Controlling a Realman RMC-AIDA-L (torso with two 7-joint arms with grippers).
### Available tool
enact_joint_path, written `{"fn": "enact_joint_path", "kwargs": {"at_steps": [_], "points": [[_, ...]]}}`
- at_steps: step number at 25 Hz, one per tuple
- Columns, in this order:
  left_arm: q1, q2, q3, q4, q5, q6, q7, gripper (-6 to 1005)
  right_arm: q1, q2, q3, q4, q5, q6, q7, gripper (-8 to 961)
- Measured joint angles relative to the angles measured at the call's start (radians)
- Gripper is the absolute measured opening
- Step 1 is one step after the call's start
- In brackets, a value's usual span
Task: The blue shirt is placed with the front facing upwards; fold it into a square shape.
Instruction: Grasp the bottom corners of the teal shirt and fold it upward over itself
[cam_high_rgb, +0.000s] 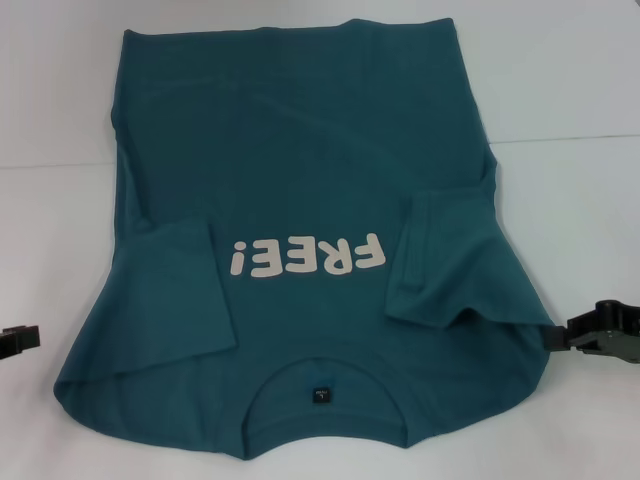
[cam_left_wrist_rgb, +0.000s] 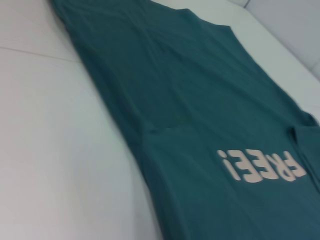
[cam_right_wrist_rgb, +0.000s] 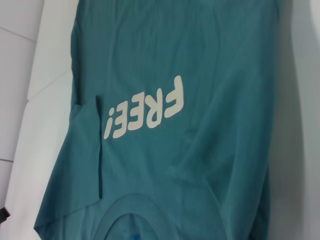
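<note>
At the bottom centre of the head view lies the round neckline of the blue shirt (cam_high_rgb: 300, 180), with a small dark label (cam_high_rgb: 319, 393) inside the collar. The shirt is spread front up on a white table (cam_high_rgb: 570, 90), collar nearest the camera and hem toward the top of the frame. Both short sleeves are folded inward over the chest: the one at lower left lies flat, while the one at lower right is bunched and wrinkled.

Between the sleeves, in the middle of the frame, the white "FREE!" print (cam_high_rgb: 306, 256) reads upside down.

At the far left edge, low in the frame, only a dark tip of the left gripper (cam_high_rgb: 20, 340) shows, resting on the table apart from the shirt; whether its fingers are apart or together cannot be told. At the right edge, at about the same height, the right gripper (cam_high_rgb: 556, 337) has its tip touching the shirt's edge beside the bunched sleeve; whether it pinches cloth cannot be told.

Farther up, the shirt's body narrows to a straight hem near the top edge. A faint seam in the table runs across behind it.

The left wrist view shows the shirt (cam_left_wrist_rgb: 200, 100) stretching diagonally, the print (cam_left_wrist_rgb: 261, 166) at lower right. The right wrist view shows the print (cam_right_wrist_rgb: 145, 109) at centre and the collar at the bottom.
</note>
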Motion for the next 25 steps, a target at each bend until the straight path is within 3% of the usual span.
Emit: {"fn": "enact_joint_path", "kwargs": {"at_steps": [4, 9, 15, 20, 25], "points": [[0.002, -0.017, 0.027, -0.009, 0.017, -0.037, 0.005, 188, 0.013, 0.0, 0.0, 0.001, -0.001, -0.01, -0.004, 10], [0.001, -0.043, 0.097, -0.016, 0.056, -0.104, -0.013, 290, 0.023, -0.007, -0.007, 0.001, -0.001, -0.01, -0.004, 10], [-0.004, -0.048, 0.101, -0.019, 0.073, -0.114, -0.032, 412, 0.024, -0.012, -0.008, 0.001, -0.002, -0.01, 0.002, 7], [-0.005, -0.048, 0.112, -0.018, 0.075, -0.111, -0.03, 646, 0.028, -0.013, -0.008, 0.007, -0.003, -0.008, 0.003, 9], [-0.004, -0.043, 0.14, -0.006, 0.075, -0.12, -0.031, 806, 0.029, -0.013, -0.009, 0.009, -0.004, -0.008, 0.004, 10]]}}
